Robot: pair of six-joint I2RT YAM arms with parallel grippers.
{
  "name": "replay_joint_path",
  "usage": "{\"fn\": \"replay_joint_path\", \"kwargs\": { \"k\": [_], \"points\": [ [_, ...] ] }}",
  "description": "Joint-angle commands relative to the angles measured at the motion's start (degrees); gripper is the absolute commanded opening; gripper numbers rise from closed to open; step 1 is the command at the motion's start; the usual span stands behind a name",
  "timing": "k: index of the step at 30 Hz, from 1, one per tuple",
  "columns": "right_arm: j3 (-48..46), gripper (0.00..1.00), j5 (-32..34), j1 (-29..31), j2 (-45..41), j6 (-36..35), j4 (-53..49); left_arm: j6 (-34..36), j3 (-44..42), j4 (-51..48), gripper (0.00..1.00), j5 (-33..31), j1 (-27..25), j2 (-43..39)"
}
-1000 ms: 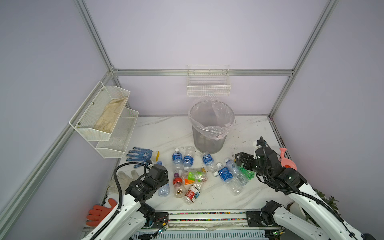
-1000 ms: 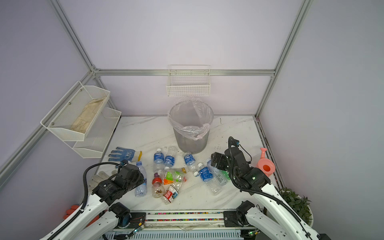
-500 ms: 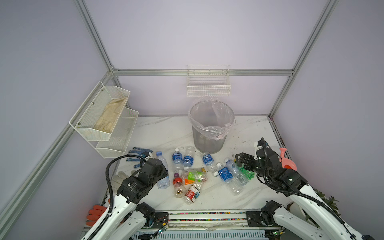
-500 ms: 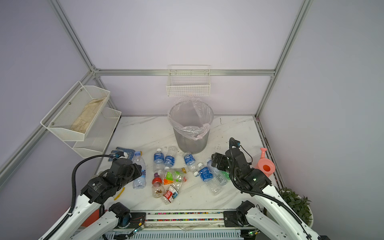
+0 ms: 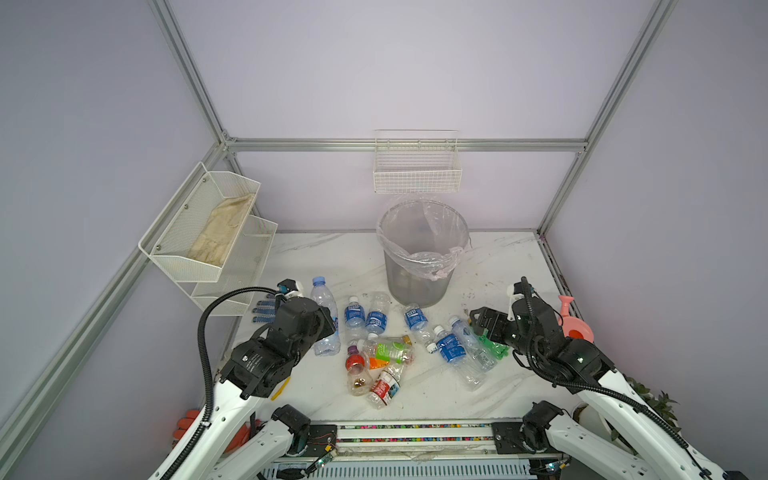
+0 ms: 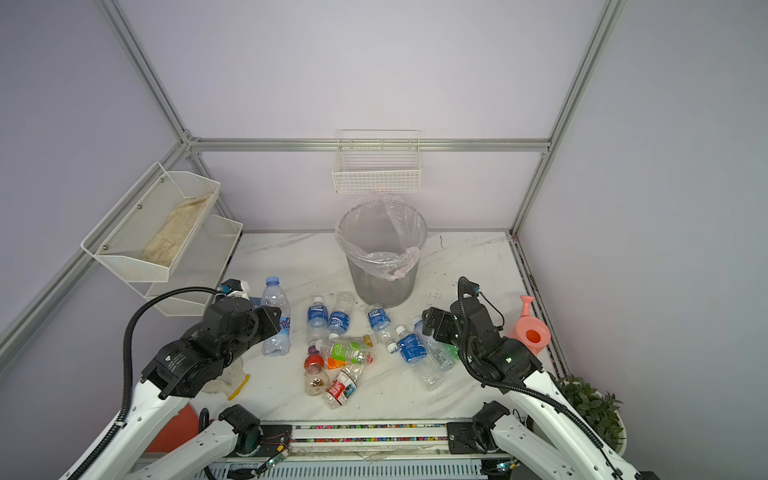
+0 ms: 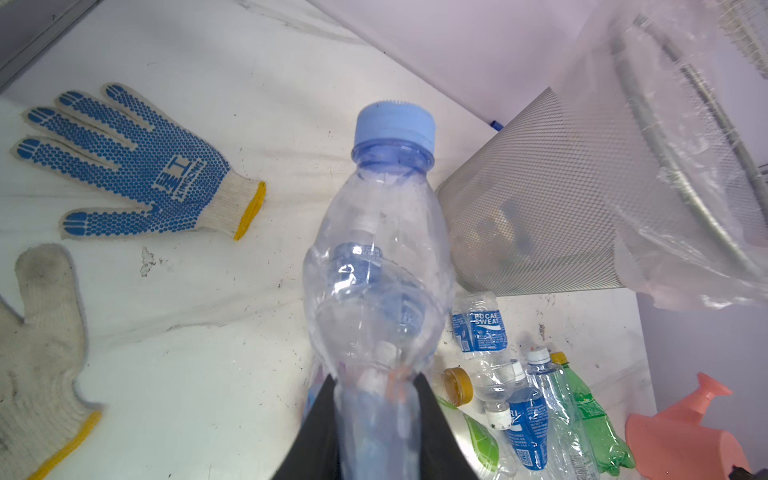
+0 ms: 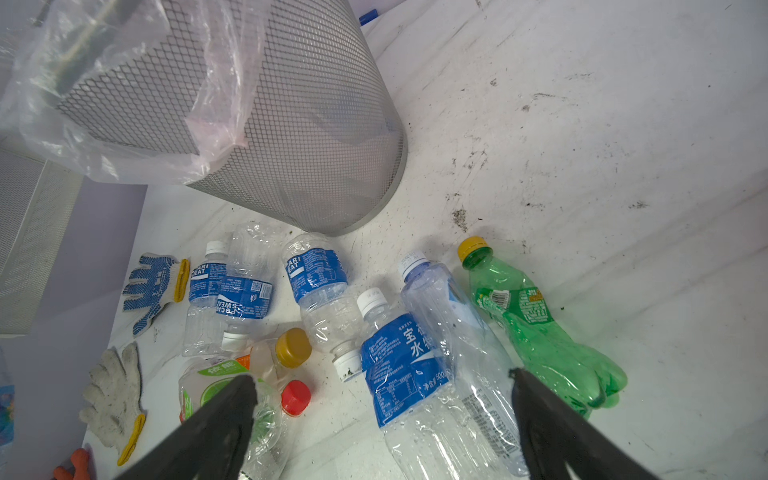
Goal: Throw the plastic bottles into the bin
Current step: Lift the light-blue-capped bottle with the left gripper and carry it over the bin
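Observation:
My left gripper is shut on the lower body of a clear plastic bottle with a pale blue cap. The bottle is held above the table at the left, cap pointing away from me. The bin, grey mesh lined with a clear bag, stands at the back centre. Several more plastic bottles lie in front of it, among them blue-labelled ones, a green one and a red-capped one. My right gripper hangs open over a big blue-labelled bottle.
A blue-dotted glove and a white glove lie on the table at the left. A pink watering can stands at the right edge. White wire baskets hang on the back wall and left wall.
My left gripper has lifted the blue-capped bottle off the table and carried it up and toward the back. The right arm has barely moved.

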Motion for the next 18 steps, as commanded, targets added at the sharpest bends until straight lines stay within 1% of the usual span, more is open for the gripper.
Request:
{"fn": "replay_joint_path", "kwargs": {
  "k": [1,13,18],
  "points": [
    [-0.64,0.97,0.03,-0.12,-0.44,1.09,1.32,2.88,8.02,0.98,0.24,-0.32,0.16,0.52],
    [-0.2,0.97,-0.11,-0.05,0.22,1.11,1.79,9.57,21.8,5.99,0.24,3.23,0.08,6.47],
    [-0.3,0.97,-0.32,-0.08,0.69,1.08,2.25,11.98,25.09,10.42,0.24,5.59,0.09,7.91]
  ]
}}
